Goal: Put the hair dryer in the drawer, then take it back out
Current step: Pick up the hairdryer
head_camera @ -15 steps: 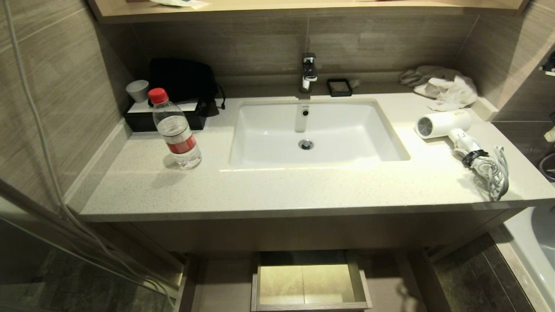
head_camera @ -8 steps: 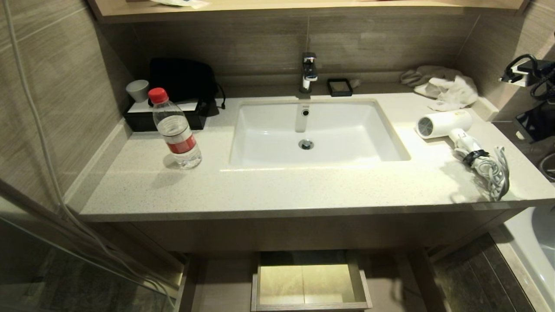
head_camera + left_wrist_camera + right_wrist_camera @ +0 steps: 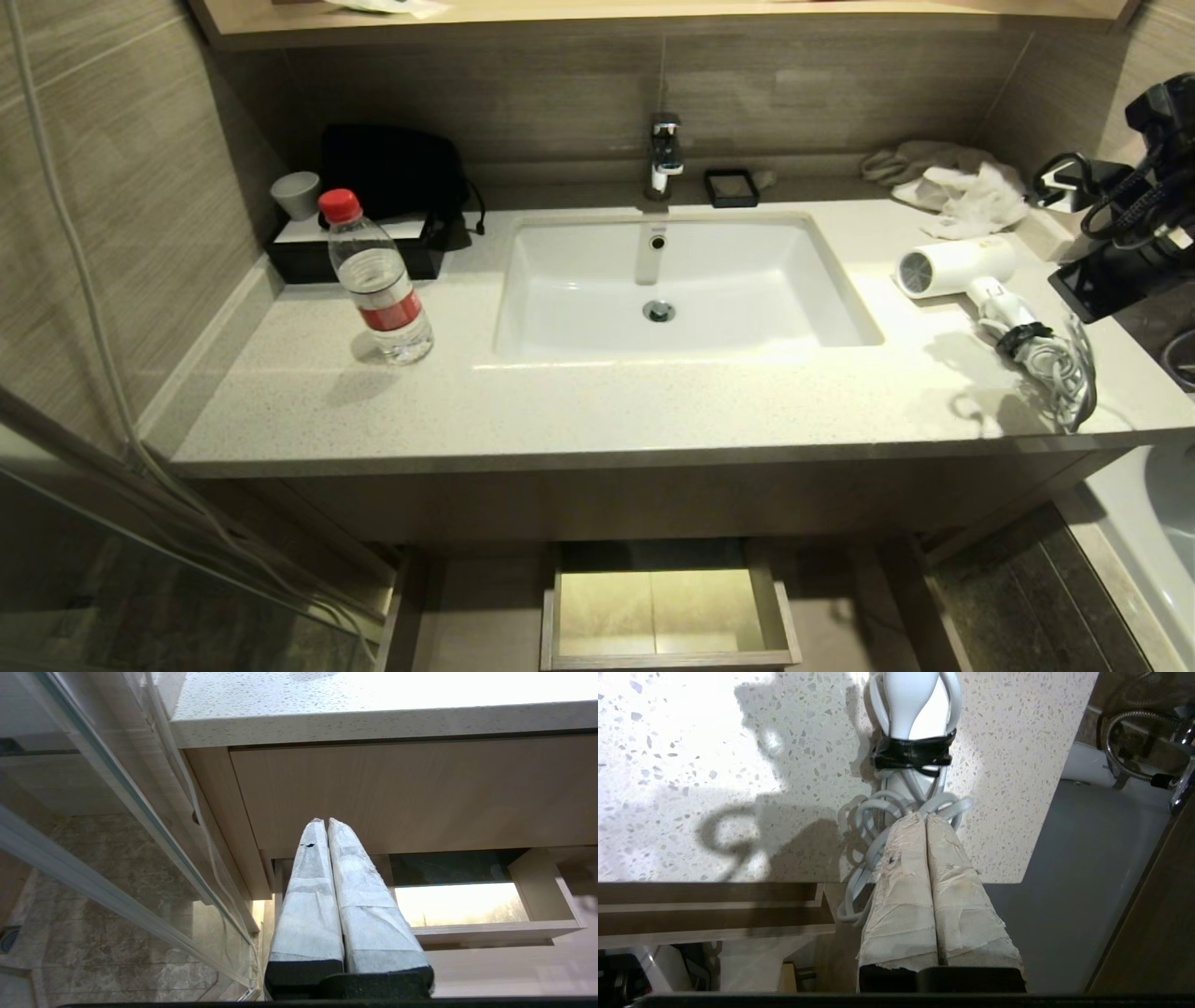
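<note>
Starting with the head view, Inspector: where is the hair dryer (image 3: 957,265)?

It lies on its side on the worktop (image 3: 579,401), right of the sink (image 3: 681,280), grille toward the basin, handle and bundled cord (image 3: 1060,369) trailing to the front right corner. The drawer (image 3: 667,607) stands pulled out below, its boxed cutout showing. The right arm (image 3: 1120,233) hangs at the right edge, above and just beside the dryer, apart from it. A water bottle (image 3: 378,280) stands left of the sink; cloths (image 3: 952,187) lie behind the dryer.

And the left wrist view?

The left end effector (image 3: 322,823) has its wrapped fingers pressed together, holding nothing, low in front of the cabinet panel (image 3: 411,793), with the open drawer (image 3: 490,905) beyond.

The right wrist view?

The right end effector (image 3: 920,817) has fingers pressed together, empty, poised over the cord coils (image 3: 873,826). The black strap (image 3: 913,755) on the handle lies just ahead. I cannot tell whether the tips touch the cord.
</note>
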{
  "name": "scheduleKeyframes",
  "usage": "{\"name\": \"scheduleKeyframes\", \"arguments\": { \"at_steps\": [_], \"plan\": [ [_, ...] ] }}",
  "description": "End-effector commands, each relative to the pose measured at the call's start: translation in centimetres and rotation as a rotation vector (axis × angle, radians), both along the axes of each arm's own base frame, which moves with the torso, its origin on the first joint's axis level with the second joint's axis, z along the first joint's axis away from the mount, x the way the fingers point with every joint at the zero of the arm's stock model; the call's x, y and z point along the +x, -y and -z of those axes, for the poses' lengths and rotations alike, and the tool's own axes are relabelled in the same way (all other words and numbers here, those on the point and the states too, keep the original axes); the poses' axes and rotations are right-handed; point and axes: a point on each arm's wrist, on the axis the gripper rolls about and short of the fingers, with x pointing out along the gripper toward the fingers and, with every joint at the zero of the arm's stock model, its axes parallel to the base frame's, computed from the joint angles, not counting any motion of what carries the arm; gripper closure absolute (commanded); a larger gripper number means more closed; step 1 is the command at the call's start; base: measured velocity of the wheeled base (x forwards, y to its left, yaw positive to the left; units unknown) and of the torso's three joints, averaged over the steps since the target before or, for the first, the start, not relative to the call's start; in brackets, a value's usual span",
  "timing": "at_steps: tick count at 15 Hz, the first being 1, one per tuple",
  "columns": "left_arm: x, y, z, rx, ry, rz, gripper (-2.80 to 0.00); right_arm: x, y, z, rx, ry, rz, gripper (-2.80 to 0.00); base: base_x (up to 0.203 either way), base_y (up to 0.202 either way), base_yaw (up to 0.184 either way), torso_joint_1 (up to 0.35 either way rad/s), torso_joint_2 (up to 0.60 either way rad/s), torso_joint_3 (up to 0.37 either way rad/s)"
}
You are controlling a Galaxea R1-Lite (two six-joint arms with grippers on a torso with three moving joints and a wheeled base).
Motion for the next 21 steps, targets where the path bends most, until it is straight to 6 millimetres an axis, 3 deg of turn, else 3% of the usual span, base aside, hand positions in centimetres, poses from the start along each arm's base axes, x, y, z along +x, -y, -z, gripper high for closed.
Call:
{"name": "scheduleKeyframes", "arguments": {
  "at_steps": [1,21],
  "plan": [
    [0.0,0.0,0.0,0.0,0.0,0.0,0.0,1.1,0.1,0.8,-0.016,-0.003,-0.014,-2.8,0.0,0.0,0.0,0.0,0.0,0.0],
    [0.0,0.0,0.0,0.0,0.0,0.0,0.0,6.6,1.9,5.4,0.021,0.029,0.054,-2.8,0.0,0.0,0.0,0.0,0.0,0.0]
  ]
}}
